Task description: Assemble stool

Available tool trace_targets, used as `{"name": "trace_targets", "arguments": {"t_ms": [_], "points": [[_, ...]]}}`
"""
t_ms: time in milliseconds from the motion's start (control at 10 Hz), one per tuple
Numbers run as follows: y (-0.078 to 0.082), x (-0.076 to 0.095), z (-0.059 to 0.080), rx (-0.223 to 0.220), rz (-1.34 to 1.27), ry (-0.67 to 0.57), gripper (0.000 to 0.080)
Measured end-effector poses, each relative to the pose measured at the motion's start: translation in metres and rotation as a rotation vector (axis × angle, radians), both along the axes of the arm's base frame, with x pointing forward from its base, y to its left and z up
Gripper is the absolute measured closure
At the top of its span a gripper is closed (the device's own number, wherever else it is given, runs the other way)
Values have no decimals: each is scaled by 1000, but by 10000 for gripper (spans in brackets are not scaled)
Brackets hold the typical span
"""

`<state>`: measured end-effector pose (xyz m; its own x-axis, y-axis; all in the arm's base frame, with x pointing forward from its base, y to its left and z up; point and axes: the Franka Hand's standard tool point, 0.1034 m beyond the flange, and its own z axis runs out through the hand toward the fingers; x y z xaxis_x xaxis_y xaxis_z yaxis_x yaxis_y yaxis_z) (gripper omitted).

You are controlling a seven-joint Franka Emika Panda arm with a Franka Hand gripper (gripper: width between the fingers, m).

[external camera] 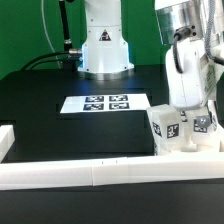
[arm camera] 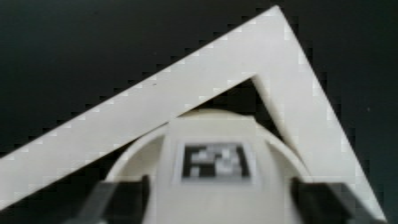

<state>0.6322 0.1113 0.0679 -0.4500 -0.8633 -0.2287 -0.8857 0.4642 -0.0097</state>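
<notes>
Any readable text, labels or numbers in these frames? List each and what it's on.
No words, brands or numbers can be read.
Marker board: four black-and-white square tags, patterns only.
Leg blocks: square tags, no letters.
Round white part in the wrist view: one tag, blurred.
Robot base: dark triangular mark, too small to read.

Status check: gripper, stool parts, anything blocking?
Gripper low at the border rails' corner, closed around the seat. Tagged leg blocks beside it. Marker board well clear.

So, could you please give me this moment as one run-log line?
gripper: closed on white tagged part | part position: inside corner of border rails
</notes>
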Motion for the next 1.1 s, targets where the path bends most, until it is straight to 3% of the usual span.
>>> {"name": "trace_targets", "arguments": {"t_ms": [100,200,700,1100], "points": [[0,0,0,-2,21,-4,282],[1,0,0,-2,23,-4,178],[24,2,36,-24,482,-117,151],[21,-3,33,-54,868,-145,151]]}}
